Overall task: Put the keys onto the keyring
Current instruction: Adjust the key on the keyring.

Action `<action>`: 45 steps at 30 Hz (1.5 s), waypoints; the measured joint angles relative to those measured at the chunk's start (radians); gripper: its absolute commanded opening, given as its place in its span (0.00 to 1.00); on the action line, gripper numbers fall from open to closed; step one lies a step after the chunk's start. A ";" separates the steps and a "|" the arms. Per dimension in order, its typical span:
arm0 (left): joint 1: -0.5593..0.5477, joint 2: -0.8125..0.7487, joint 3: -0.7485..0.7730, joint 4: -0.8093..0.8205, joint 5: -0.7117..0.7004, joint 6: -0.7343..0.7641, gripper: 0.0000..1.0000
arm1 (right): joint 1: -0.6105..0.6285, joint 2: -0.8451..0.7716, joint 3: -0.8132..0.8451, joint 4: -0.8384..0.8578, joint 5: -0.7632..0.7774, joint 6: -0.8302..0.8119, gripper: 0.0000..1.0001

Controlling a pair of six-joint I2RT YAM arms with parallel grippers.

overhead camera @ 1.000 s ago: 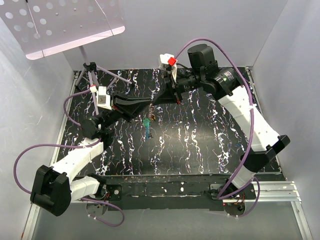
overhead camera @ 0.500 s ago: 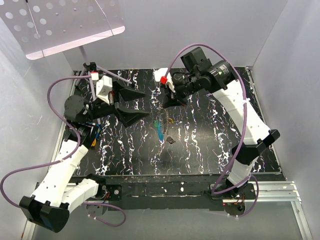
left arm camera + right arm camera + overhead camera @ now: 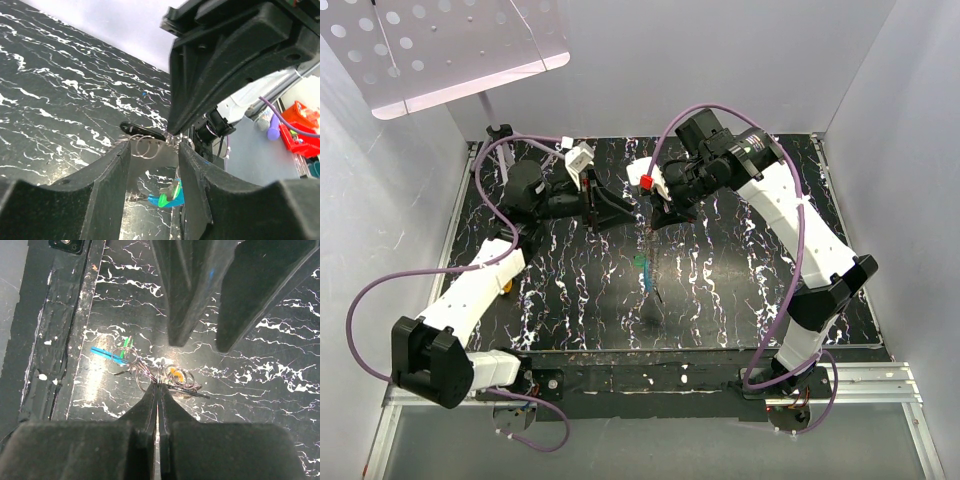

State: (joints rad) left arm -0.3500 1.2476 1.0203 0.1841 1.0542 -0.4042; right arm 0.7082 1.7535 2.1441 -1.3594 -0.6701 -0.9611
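My right gripper [image 3: 158, 385] is shut on the keyring [image 3: 150, 374], a bunch of thin wire loops held above the mat. From the loops hang a blue key [image 3: 106, 353] and a green key [image 3: 128, 342], and a yellow-orange key [image 3: 175, 372] shows inside one loop. In the top view the keys [image 3: 643, 270] dangle below the right gripper [image 3: 653, 220]. My left gripper [image 3: 154, 150] is open, its fingers [image 3: 112, 167] to either side of the wire loops [image 3: 145, 146], with the blue and green key heads [image 3: 171, 195] below. It sits just left of the right gripper [image 3: 225, 65].
The black marbled mat [image 3: 720, 290] is enclosed by white walls. A perforated white panel [image 3: 450, 50] hangs at the back left above a small stand [image 3: 500, 135]. A small orange item [image 3: 506, 290] lies beside the left forearm.
The left gripper went from shut to open, swung off to the left, then came back to the keyring. The right gripper shifted slightly right and nearer, still holding the ring and keys.
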 measured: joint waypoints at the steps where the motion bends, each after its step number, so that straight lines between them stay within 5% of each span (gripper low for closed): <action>1: -0.010 0.002 0.000 0.006 0.000 0.002 0.39 | 0.000 0.000 0.000 0.000 -0.003 -0.003 0.01; 10: -0.096 -0.017 0.011 -0.090 -0.046 0.159 0.24 | 0.000 0.000 0.000 0.000 -0.014 -0.009 0.01; 26: -0.135 -0.025 0.035 -0.155 -0.075 0.282 0.22 | 0.000 0.000 0.000 -0.002 -0.023 -0.007 0.01; 34: -0.160 -0.024 0.055 -0.209 -0.090 0.337 0.09 | 0.000 0.000 0.000 -0.008 -0.025 -0.002 0.01; 45: -0.176 -0.007 0.113 -0.324 -0.105 0.434 0.07 | -0.001 0.000 0.000 -0.008 -0.021 0.015 0.01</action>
State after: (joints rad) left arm -0.5262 1.2404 1.1332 -0.1398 0.9497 0.0299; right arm 0.7071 1.7531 2.1441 -1.3678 -0.6907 -0.9459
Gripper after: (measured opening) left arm 0.083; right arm 0.022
